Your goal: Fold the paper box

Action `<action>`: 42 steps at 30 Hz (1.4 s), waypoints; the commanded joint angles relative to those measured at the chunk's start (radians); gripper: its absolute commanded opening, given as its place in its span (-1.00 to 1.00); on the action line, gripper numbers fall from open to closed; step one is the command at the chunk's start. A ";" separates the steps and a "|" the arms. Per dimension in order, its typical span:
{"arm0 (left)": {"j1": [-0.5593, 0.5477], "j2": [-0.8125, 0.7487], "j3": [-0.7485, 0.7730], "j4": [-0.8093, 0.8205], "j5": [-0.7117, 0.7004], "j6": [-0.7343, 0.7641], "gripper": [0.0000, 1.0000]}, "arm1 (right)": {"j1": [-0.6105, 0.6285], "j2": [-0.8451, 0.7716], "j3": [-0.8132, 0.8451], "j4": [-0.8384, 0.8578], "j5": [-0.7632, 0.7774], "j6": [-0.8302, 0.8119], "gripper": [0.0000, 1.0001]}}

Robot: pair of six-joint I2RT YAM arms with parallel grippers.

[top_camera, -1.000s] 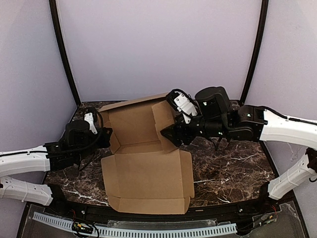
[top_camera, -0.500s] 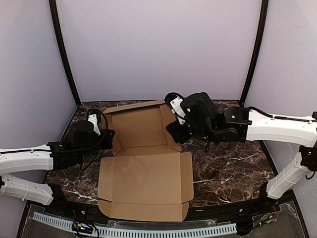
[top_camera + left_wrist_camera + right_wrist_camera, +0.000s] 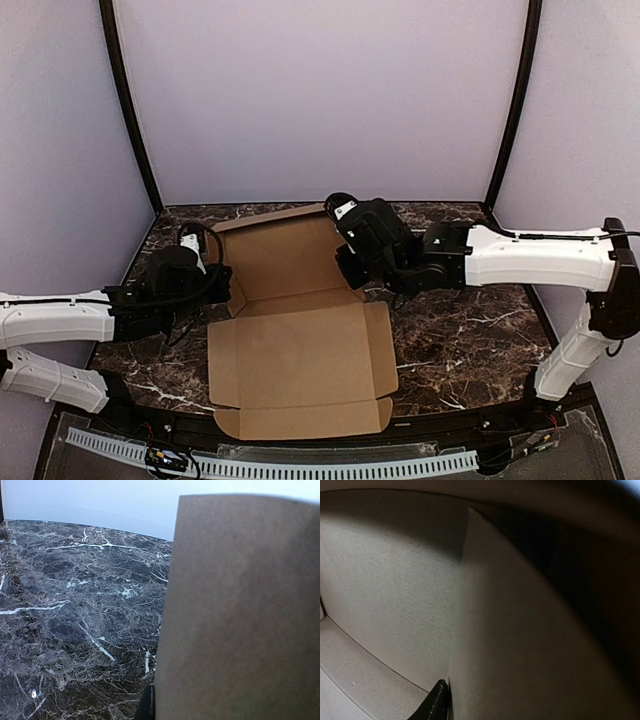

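Paper box (image 3: 295, 350) is held up half open above the dark marble table (image 3: 470, 340), in the middle of it and between the two arms. Its large near panel hangs down toward the near edge of the table, with narrow flaps along its left, right and near edges. Its far panel (image 3: 280, 255) stands tilted up from the fold line, with a side flap turned up at each end.

The left gripper (image 3: 218, 283) sits against the left raised flap of the paper box, at the outer face. In the left wrist view that flap (image 3: 240, 610) fills the right half of the picture as a plain brown sheet, and one dark fingertip (image 3: 148, 707) shows just beside its lower left edge. The other finger is hidden by the cardboard, so I cannot tell how wide this pincer stands.

The right gripper (image 3: 345, 268) is at the right raised flap, by the far right corner of the box. Its wrist camera looks into the shaded inside corner of the box (image 3: 385, 580), with one dark fingertip (image 3: 437, 704) at the bottom beside a cardboard edge. The width of this pincer cannot be told either.
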 commanded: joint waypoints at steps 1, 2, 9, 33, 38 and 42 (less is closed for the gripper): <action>-0.006 0.000 -0.004 0.024 0.008 -0.056 -0.99 | -0.007 0.040 0.026 0.018 0.117 0.022 -0.36; -0.006 0.007 -0.004 0.024 0.007 -0.061 -0.99 | -0.007 0.047 0.027 0.022 0.132 0.026 -0.40; -0.006 0.035 0.004 0.046 0.024 -0.073 -0.99 | -0.018 0.089 0.021 0.076 0.169 0.041 -0.44; -0.006 0.067 0.006 0.040 0.054 -0.090 -0.86 | -0.055 0.150 -0.057 0.239 0.187 0.041 -1.00; -0.006 0.070 0.013 -0.001 0.047 -0.074 -0.66 | -0.062 0.160 -0.084 0.282 0.179 0.047 -1.00; -0.006 0.049 0.009 -0.045 0.018 -0.049 -0.50 | -0.076 0.157 -0.118 0.344 0.161 0.034 -1.00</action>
